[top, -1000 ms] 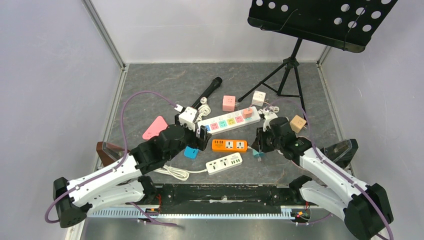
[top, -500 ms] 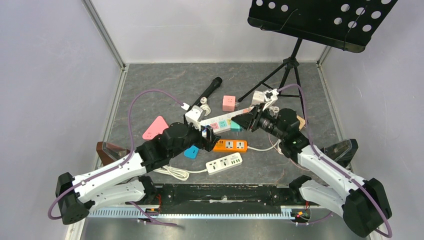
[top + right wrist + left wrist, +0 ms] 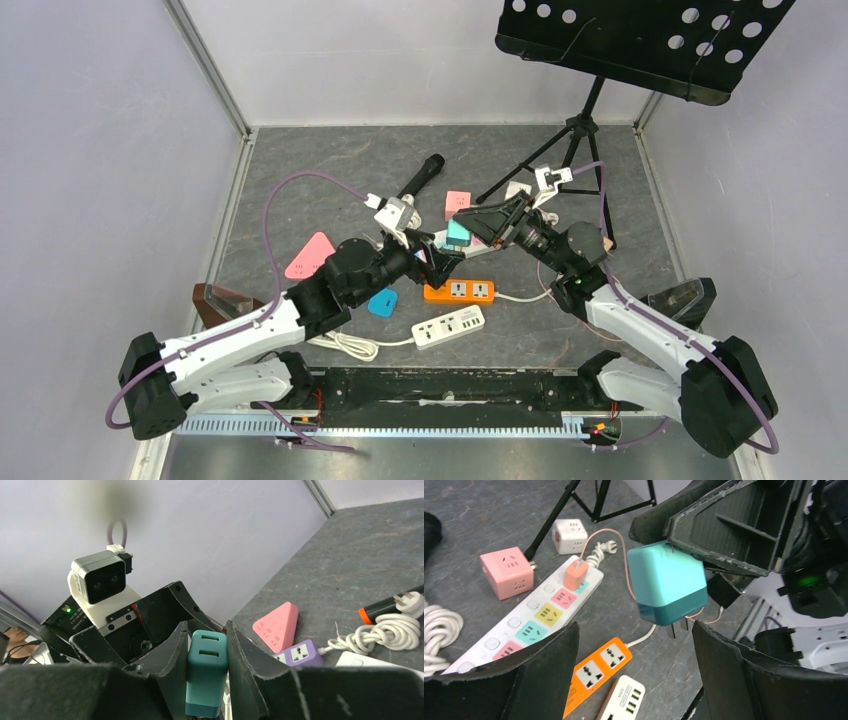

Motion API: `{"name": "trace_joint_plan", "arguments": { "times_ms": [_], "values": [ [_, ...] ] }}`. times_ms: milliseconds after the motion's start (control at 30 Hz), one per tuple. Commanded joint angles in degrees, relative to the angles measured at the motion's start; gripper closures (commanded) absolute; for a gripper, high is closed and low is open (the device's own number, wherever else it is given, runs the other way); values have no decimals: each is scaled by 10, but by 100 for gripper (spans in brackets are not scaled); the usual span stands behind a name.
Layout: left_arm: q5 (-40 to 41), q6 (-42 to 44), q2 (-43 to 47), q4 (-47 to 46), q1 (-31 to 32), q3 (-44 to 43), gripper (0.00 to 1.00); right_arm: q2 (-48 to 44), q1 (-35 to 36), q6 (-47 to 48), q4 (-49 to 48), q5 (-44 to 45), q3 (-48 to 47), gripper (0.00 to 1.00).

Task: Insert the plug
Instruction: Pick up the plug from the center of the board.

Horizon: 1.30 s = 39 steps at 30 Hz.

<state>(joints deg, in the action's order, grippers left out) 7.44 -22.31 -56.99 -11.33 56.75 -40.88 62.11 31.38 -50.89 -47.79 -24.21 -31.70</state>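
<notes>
Holding the teal plug (image 3: 206, 672) up off the surface, my right tool (image 3: 206, 630) is clenched on its two flat sides. This leaves the prongs (image 3: 676, 626) bare and free to enter a socket. In the left wrist view they point down and slightly toward the orange power strip (image 3: 596, 667), which lies on the surface below.

My left tool (image 3: 432, 262) is released, with its fingers spread wide and nothing between them. It faces the plug from the opposite side, near it but not touching. I judge it is placed there to take the plug over or to steady it, since the right tool's sideways grip gives little way to push straight down.

The long white strip with coloured sockets (image 3: 539, 617) lies just beyond, with an orange adapter (image 3: 575, 574) already seated in its far end. A pink socket cube (image 3: 506, 572) sits beside that strip. From the top camera the plug hangs over the long white strip, so I cannot tell which socket it is meant for.

The insertion itself is not yet begun, and the prongs are well clear of every socket. The main risk I see is the plug twisting in the grip once the prongs meet resistance.
</notes>
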Motion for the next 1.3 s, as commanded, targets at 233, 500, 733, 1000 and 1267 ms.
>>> {"name": "trace_joint_plan", "arguments": {
  "times_ms": [233, 500, 733, 1000, 1267],
  "values": [
    [-54, -63, -18, -88, 0, -32, 25, 10, 9, -35, -92, -11, -13, 95],
    [-99, -75, -17, -107, 0, -35, 92, 17, 10, -45, -106, -31, -14, 89],
    [-64, -38, -8, -113, 0, -19, 98, 7, 10, -28, -67, -40, -11, 60],
    [-2, 83, -14, -57, 0, -33, 98, -28, 10, 96, 175, 25, -68, 11],
    [-2, 273, -25, -8, 0, -37, 98, -2, 10, 83, 313, 49, -124, 8]
  ]
}}
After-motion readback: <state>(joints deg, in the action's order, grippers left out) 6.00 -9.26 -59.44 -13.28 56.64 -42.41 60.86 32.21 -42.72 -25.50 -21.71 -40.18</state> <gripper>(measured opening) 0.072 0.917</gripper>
